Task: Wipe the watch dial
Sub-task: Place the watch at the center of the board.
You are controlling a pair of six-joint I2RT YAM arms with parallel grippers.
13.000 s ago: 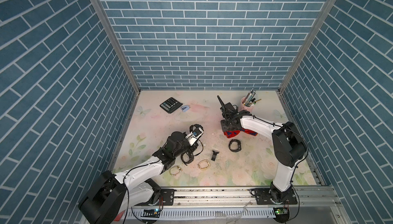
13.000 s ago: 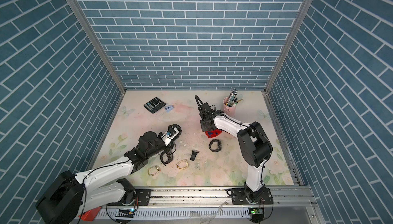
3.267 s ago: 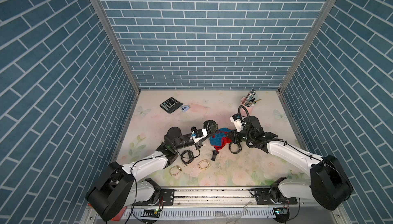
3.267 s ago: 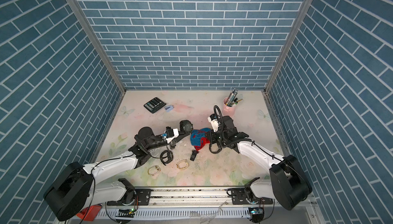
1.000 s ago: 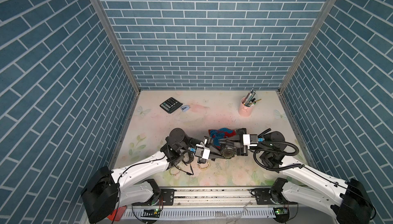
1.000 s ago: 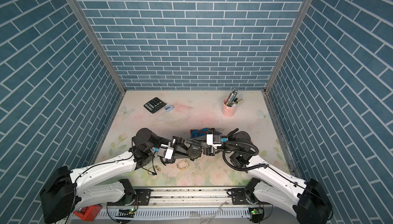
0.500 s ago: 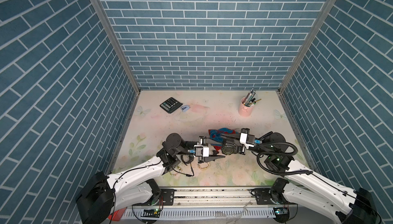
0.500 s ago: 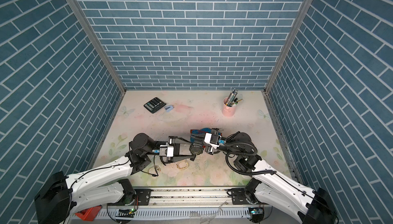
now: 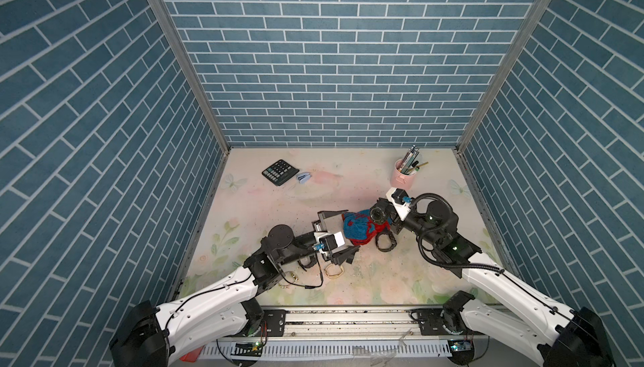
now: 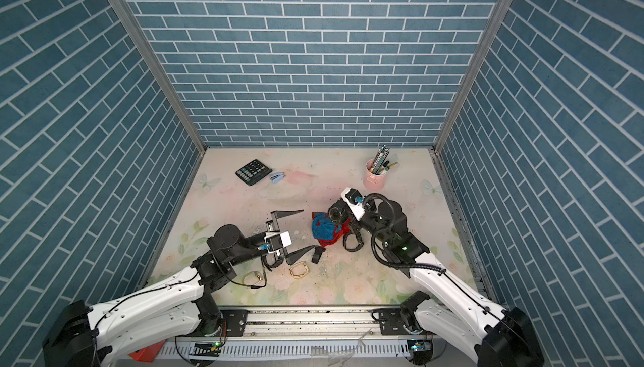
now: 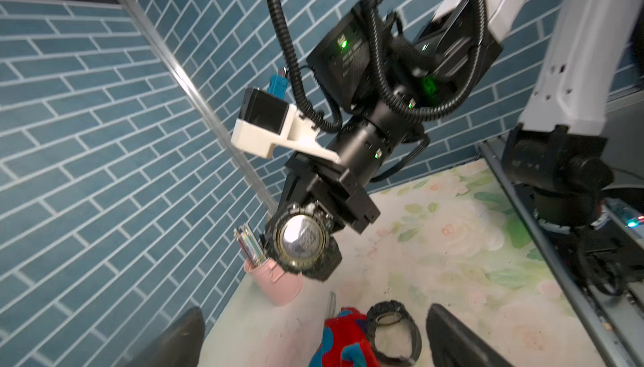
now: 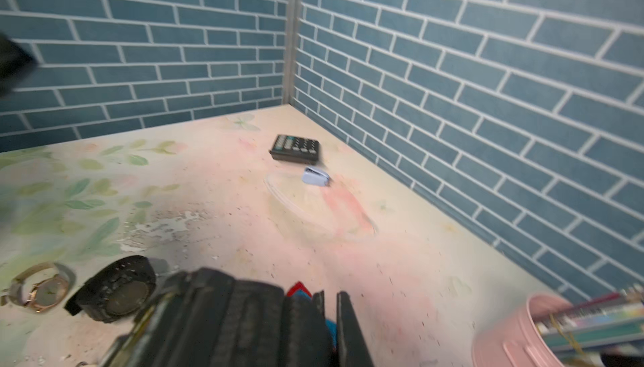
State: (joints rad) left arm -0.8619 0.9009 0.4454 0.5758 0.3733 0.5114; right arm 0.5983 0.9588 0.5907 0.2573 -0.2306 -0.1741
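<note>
My right gripper (image 9: 382, 220) is shut on the strap of a black watch (image 11: 301, 241), held above the table. Its round dial (image 9: 376, 213) faces the left arm and shines in the left wrist view. In the right wrist view the strap (image 12: 244, 313) fills the shut jaws (image 12: 329, 297). A red and blue cloth (image 9: 359, 231) (image 10: 326, 229) lies crumpled on the table just under the watch. My left gripper (image 10: 306, 229) (image 11: 313, 309) stands wide open beside the cloth, nothing between its fingers.
A second black watch (image 9: 385, 243) (image 11: 392, 330) lies by the cloth. Another black watch (image 12: 115, 290) and gold watches (image 10: 299, 271) (image 12: 40, 288) lie near the left arm. A pink pencil cup (image 9: 402, 180) stands back right; a calculator (image 9: 278, 171) lies back left.
My left gripper has opened and let go of the watch, which the right gripper now holds. The right gripper has carried the watch back and to the right.
</note>
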